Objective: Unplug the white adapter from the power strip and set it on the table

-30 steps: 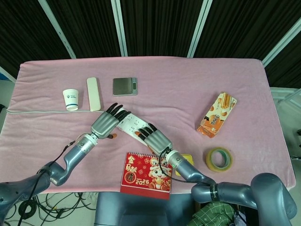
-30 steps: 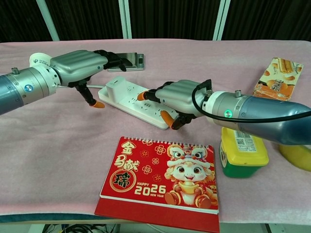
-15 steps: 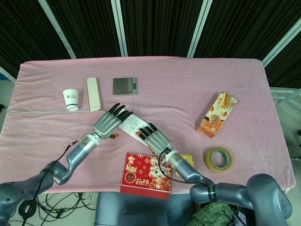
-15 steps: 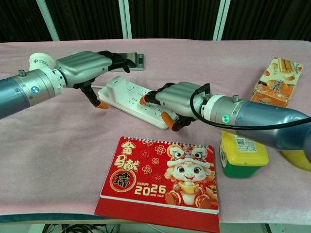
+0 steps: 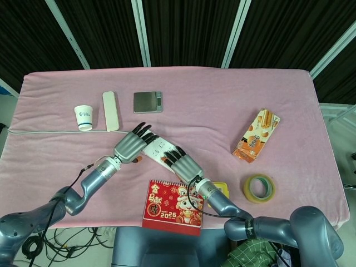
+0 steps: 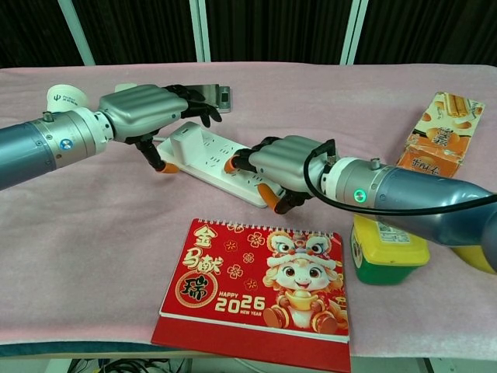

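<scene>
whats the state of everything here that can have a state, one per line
white adapter: still plugged into the power strip
power strip: flat on the table, right end under the right hand
left hand: above the adapter, fingers spread, holding nothing
right hand: resting on the strip
paper cup: upright
tape roll: lying flat
calendar: lying flat at the front edge

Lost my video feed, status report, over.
Left robot hand open over adapter. Right robot hand resting on strip. Adapter plugged in. Nothing blocking.
</scene>
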Tool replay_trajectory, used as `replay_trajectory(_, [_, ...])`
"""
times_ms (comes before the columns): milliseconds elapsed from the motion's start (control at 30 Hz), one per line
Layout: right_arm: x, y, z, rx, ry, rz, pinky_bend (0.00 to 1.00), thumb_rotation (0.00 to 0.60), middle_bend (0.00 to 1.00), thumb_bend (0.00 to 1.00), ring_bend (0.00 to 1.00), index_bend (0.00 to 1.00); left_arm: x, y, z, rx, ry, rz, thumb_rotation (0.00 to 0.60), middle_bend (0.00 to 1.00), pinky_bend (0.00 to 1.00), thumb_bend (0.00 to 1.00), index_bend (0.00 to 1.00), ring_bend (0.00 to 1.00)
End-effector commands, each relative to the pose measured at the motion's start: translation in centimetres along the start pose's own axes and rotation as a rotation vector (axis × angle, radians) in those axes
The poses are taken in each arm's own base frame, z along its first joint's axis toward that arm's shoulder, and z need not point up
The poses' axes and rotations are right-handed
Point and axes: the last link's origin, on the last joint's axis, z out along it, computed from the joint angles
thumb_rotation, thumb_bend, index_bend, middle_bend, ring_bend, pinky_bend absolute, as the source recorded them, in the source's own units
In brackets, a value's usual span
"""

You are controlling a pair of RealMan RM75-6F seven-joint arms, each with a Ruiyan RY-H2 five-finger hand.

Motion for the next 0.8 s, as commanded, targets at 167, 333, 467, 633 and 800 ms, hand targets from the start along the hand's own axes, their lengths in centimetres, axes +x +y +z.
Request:
replay_trajectory(167, [-0.07,0.18,-0.01,-0.007,0.004,0.001,0.05,0.600,0.10,0.75,0.10,0.14,-0.07,0.19,0.30,-0.011,0.010,0.008,0.600,0.30,0.05,0.25,0.25,0.00])
replay_trajectory(333, [-0.12,0.28,-0.01,-0.011,0.005,0.001,0.05,0.600,0.10,0.75,0.10,0.14,-0.12,0.06,0.47,-0.007,0.016,0.008,0.600,0.32,0.05,0.25,0.26,0.00])
replay_trajectory(467, [-0.11,0.28,-0.04,-0.011,0.005,-0.002,0.05,0.600,0.10,0.75,0.10,0.14,-0.40,-0.07,0.41,-0.008,0.008,0.020,0.600,0.32,0.05,0.25,0.26,0.00])
replay_trajectory(633, [-0.03,0.34,-0.08,-0.013,0.007,-0.007,0.05,0.600,0.10,0.75,0.10,0.14,-0.61,-0.26,0.33,-0.001,0.005,0.009,0.600,0.32,0.05,0.25,0.26,0.00])
replay_trajectory(800, [-0.03,0.36,-0.10,-0.015,0.006,-0.008,0.05,0.600,0.10,0.75,0.10,0.14,-0.75,-0.30,0.27,-0.004,0.003,0.010,0.600,0.33,0.05,0.25,0.26,0.00])
